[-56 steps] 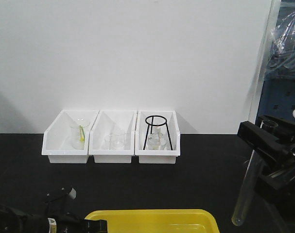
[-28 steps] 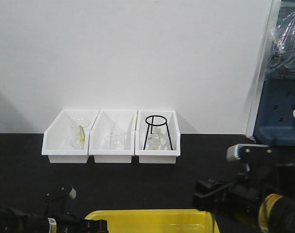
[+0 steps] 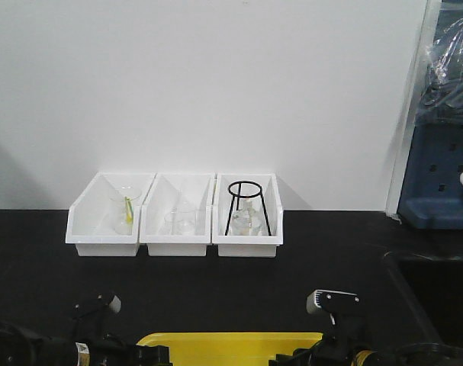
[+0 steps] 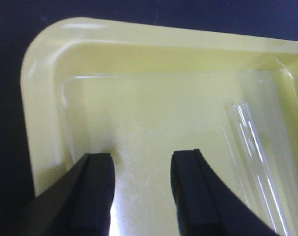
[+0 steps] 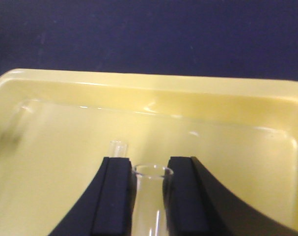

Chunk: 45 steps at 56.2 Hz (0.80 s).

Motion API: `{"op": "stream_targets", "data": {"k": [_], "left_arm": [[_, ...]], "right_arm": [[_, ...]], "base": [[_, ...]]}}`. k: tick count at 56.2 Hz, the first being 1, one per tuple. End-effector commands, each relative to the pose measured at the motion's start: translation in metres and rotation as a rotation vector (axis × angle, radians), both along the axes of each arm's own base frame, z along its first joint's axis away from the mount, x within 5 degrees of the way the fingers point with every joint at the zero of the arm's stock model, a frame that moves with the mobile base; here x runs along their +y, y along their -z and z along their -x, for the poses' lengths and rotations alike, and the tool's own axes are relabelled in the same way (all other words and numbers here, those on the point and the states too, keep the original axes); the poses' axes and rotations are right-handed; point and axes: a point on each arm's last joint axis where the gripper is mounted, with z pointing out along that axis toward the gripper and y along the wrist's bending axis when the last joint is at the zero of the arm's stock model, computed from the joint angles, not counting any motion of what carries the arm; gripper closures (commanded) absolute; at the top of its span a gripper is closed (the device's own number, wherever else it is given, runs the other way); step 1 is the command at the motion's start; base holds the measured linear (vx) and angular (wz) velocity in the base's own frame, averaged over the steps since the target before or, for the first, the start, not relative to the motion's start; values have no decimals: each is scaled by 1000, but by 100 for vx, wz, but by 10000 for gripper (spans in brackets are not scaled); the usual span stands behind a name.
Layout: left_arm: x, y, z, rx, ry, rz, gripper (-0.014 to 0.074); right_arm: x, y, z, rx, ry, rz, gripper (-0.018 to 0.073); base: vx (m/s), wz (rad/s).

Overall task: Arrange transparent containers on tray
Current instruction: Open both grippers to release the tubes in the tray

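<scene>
Ideally the right gripper point(image 5: 149, 164), clamping the wider test tube point(image 5: 149, 206), should be laying it flat in the tray point(image 5: 227, 91), releasing gently.

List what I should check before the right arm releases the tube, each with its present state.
1. Right gripper shut on the held tube: ok.
2. Held tube above the yellow tray: ok.
3. Second tube inside the tray: ok.
4. Left gripper open and empty: ok.
5. Held tube's bottom resting on tray floor: cannot tell.
6. Held tube apart from second tube: cannot tell.
</scene>
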Motion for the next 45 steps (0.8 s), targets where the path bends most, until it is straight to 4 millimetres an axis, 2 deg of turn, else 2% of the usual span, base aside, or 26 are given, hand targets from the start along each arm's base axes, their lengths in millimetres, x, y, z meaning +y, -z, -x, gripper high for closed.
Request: {"op": "stream_targets", "data": {"k": [1,12,22,33,45], "left_arm": [[-6,-25,-3,-62,6,61,185],[-7,-26,-3,-59,18,72,185],[-8,-26,-2,-56,25,79,185],[-9,-26,-1,-54,33,87,185],[-9,-26,-1,-52,40,94,185]], "right_arm": [[2,-10,-8,-70,2,-28,570],[-2,3,-15,-76,81,-10,564],[-5,2,-21,-136,135,-15,519],[-5,-2,-23,-182,146,-29,384],[-4,-4,-25,-214,145,-51,170]], "base": [[0,0],[0,0],[0,0],[0,0],[0,0]]}}
